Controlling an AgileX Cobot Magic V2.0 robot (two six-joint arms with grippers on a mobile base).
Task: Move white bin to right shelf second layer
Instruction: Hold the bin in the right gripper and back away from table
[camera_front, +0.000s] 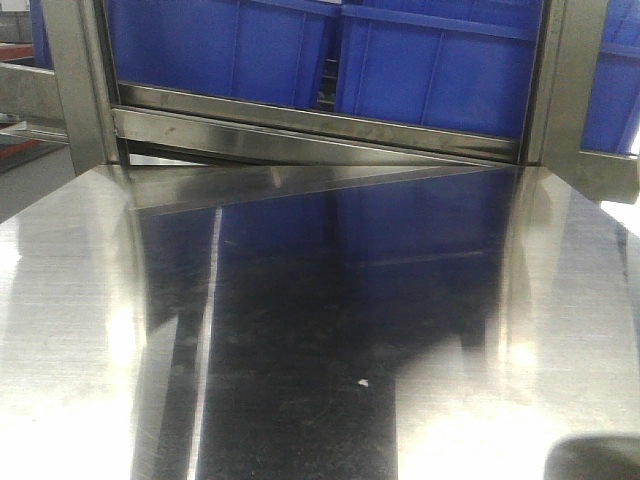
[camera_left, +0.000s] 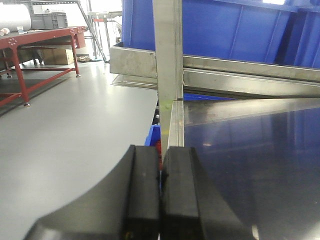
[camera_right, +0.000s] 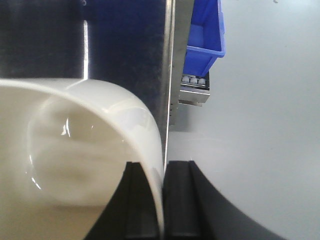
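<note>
Grip: right claw (camera_right: 163, 200) pinches the white bin (camera_right: 75, 145) by its wall, one finger inside, one outside. The bin fills the lower left of the right wrist view, over the steel desk (camera_right: 125, 40) near its edge; resting or lifted, cannot tell. The left claw (camera_left: 160, 200) is pressed together and empty, near a steel upright (camera_left: 167, 50). Blue crates (camera_front: 400, 50) line the top of the front view. A roller rail (camera_right: 192, 80) shows upper right; which level it is, cannot tell. Judgement: a one-sided pinch on glossy plastic may slip, so carry slowly, rim level, and seat the base behind the lip before release.
</note>
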